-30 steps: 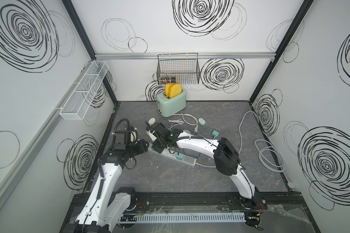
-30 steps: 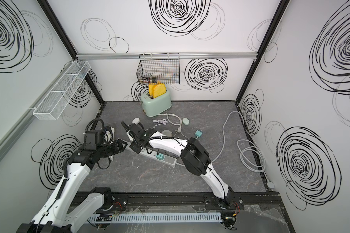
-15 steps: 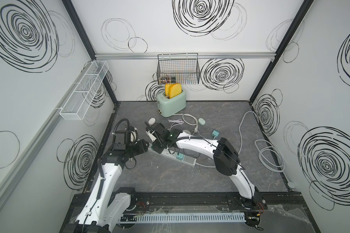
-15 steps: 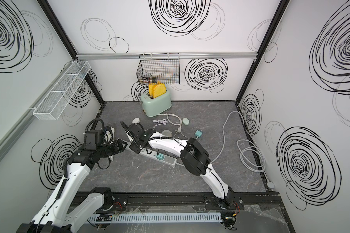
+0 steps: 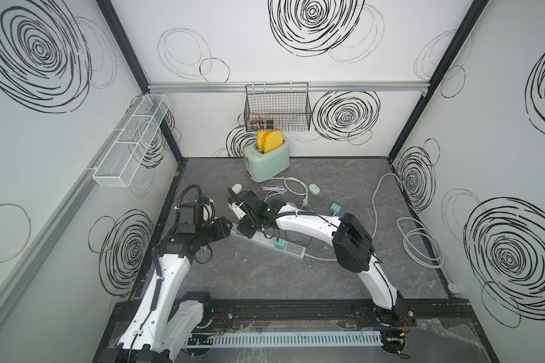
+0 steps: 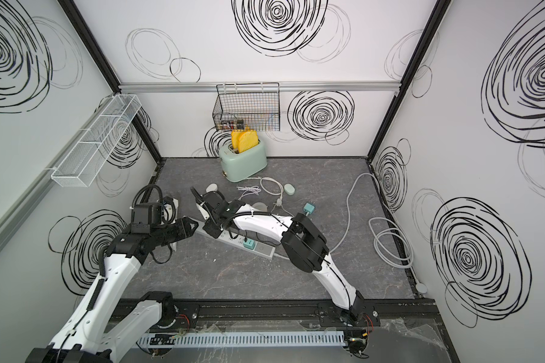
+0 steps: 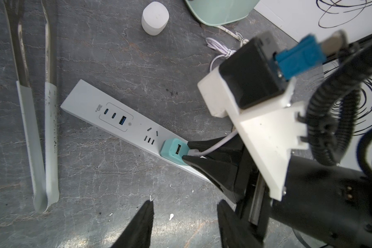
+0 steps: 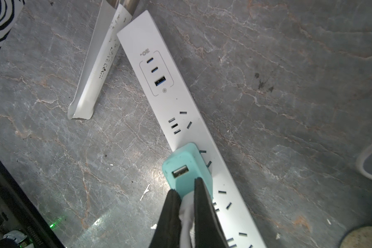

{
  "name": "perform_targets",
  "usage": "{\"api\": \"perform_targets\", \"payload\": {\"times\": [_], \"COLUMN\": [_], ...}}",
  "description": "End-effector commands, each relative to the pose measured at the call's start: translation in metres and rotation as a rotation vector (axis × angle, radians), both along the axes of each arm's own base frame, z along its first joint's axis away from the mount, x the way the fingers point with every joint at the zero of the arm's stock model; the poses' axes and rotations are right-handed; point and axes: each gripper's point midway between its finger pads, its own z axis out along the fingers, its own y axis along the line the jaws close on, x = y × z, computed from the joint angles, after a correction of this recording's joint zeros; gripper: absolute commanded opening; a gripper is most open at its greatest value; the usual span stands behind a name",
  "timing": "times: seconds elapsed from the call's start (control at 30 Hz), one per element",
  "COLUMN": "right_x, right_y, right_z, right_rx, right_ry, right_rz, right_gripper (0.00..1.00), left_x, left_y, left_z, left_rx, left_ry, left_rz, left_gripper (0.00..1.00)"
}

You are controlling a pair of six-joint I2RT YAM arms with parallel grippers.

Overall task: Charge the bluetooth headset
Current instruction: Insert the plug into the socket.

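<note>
Right gripper (image 8: 186, 186) at the power strip (image 8: 159, 64), which lies aslant across the left-centre of the grey worktop (image 5: 265, 276). The gripper's fingers are pinched on a white USB plug (image 8: 186, 206). The plug touches the edge of a teal charger (image 8: 187, 169) seated in one of the strip's sockets. The charger's one visible USB port faces up, unoccupied. Whether the plug sits in another port cannot be told, since the fingers cover that side.

In the left wrist view the plug's white cable (image 7: 219, 143) runs back from the right gripper (image 7: 186, 150) and passes out of sight behind the camera mount. The left gripper (image 7: 185, 203) hangs just on the near side of the strip, fingers spread with nothing between them.

A white pebble-shaped case (image 5: 236, 189) and a mint oval case (image 5: 313, 188) lie farther back. Which belongs to the headset is not discernible.
</note>
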Motion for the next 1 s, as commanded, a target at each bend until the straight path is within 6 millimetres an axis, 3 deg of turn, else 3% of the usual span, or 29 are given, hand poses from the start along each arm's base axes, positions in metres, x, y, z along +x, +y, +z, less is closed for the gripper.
{"api": "perform_targets", "payload": {"times": [0.0, 0.07, 0.2, 0.47, 0.73, 0.97], "right_x": [-0.080, -0.078, -0.055, -0.017, -0.020, -0.033], "right_y": [-0.070, -0.064, -0.048, -0.017, -0.015, -0.038], "right_z": [-0.128, -0.122, -0.096, -0.017, 0.042, 0.099], "right_rx": [-0.381, -0.355, -0.289, -0.124, -0.002, 0.131], "right_ry": [0.335, 0.333, 0.292, 0.174, 0.127, 0.072], "right_rz": [0.074, 0.070, 0.001, -0.118, -0.142, -0.167], "right_gripper": [0.00, 0.01, 0.20, 0.34, 0.46, 0.48], "left_x": [0.006, 0.006, 0.007, 0.014, 0.019, 0.019], "left_y": [0.000, 0.001, 0.002, 0.004, 0.007, 0.013], "left_z": [0.015, 0.014, 0.009, 0.007, 0.011, 0.019], "left_rx": [-0.012, -0.012, -0.009, -0.010, 0.000, 0.023], "left_ry": [-0.049, -0.047, -0.047, -0.052, -0.067, -0.095], "left_rz": [0.001, 0.005, 0.011, 0.014, 0.027, 0.058], "left_gripper": [0.52, 0.52, 0.52, 0.52, 0.52, 0.51]}}
